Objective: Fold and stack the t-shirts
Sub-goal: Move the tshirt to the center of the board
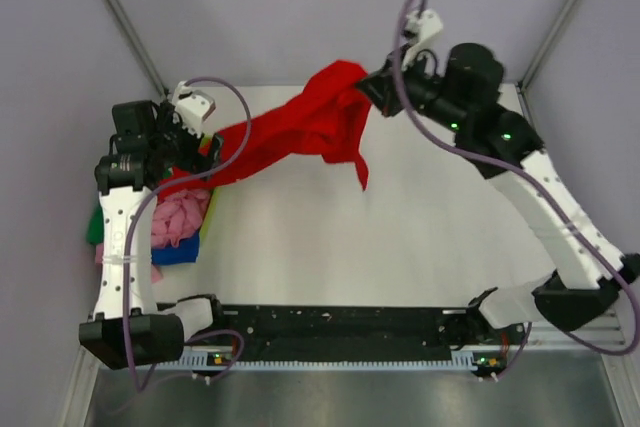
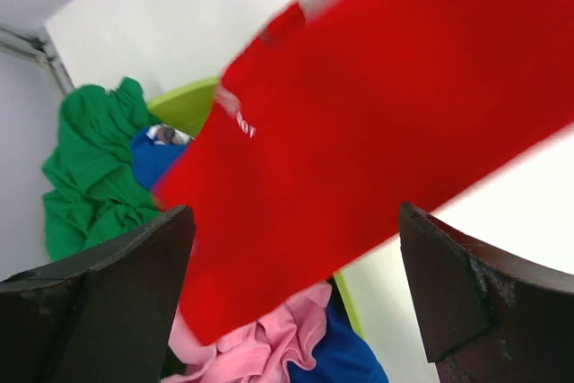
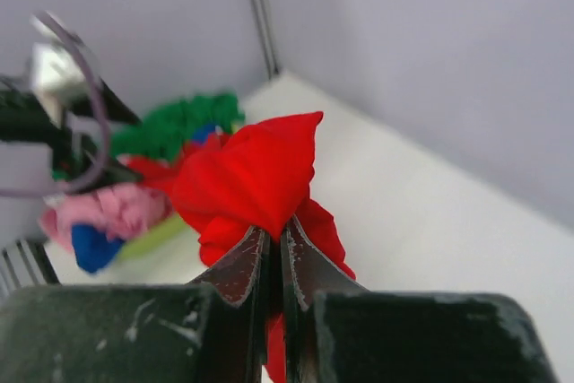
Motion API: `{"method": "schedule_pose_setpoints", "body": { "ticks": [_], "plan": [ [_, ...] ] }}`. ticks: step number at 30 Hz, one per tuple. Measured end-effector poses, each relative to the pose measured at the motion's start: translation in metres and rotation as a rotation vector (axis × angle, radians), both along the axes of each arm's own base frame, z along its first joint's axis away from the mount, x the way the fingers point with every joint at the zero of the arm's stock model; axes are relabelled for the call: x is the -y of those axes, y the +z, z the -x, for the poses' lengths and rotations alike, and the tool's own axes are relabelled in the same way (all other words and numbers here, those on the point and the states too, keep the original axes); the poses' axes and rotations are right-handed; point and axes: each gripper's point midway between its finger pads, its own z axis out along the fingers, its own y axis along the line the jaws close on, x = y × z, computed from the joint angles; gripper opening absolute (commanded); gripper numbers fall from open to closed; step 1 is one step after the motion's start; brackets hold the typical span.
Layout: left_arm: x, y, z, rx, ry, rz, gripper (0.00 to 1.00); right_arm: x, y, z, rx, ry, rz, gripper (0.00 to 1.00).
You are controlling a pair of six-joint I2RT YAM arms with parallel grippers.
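Red t-shirt (image 1: 300,132) in the right tool (image 3: 274,238), print mostly out of view.

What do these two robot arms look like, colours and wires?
The left arm and right arm have white shells and black joints. A purplish cable loops along each. Green lights glow on the right arm. The left gripper and right gripper each have two dark, wedge-shaped fingers.

**Red band bars far left**

The red t-shirt (image 1: 290,132), pinched in the closed right gripper (image 1: 372,87), stretches as a sloping band down to the heap of pink tee (image 1: 180,215), blue tee (image 1: 175,250) and green tee (image 2: 90,177) at the left edge. It hangs directly before the left gripper (image 2: 294,213), whose jaws are spread wide. The white table (image 1: 400,247) nearer the arm bases lies bare.
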Motion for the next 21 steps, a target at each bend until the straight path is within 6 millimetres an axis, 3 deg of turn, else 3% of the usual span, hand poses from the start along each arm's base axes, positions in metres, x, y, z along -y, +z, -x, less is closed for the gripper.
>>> {"method": "schedule_pose_setpoints", "body": {
  "ticks": [2, 4, 7, 9, 12, 18, 21],
  "plan": [
    [0.000, 0.013, -0.001, 0.038, 0.011, 0.005, 0.99, 0.021, 0.086, 0.026, 0.181, -0.002, -0.120, 0.00],
    [0.000, 0.025, -0.001, 0.071, 0.016, 0.009, 0.99, 0.048, 0.145, 0.054, 0.315, -0.026, -0.213, 0.00],
    [0.002, 0.041, -0.001, 0.118, 0.012, 0.011, 0.99, 0.080, 0.188, 0.082, 0.420, -0.072, -0.297, 0.00],
    [0.005, 0.047, -0.002, 0.136, 0.001, 0.015, 0.99, 0.090, 0.196, 0.089, 0.441, -0.095, -0.317, 0.00],
    [0.010, 0.048, -0.002, 0.141, -0.022, 0.026, 0.99, 0.085, 0.176, 0.073, 0.398, -0.123, -0.284, 0.00],
    [0.032, 0.048, -0.001, 0.137, -0.099, 0.046, 0.99, 0.049, 0.070, 0.003, 0.138, -0.161, -0.109, 0.00],
    [0.038, 0.046, -0.001, 0.129, -0.122, 0.056, 0.99, 0.030, 0.030, -0.014, 0.027, -0.133, -0.045, 0.00]
  ]
}}
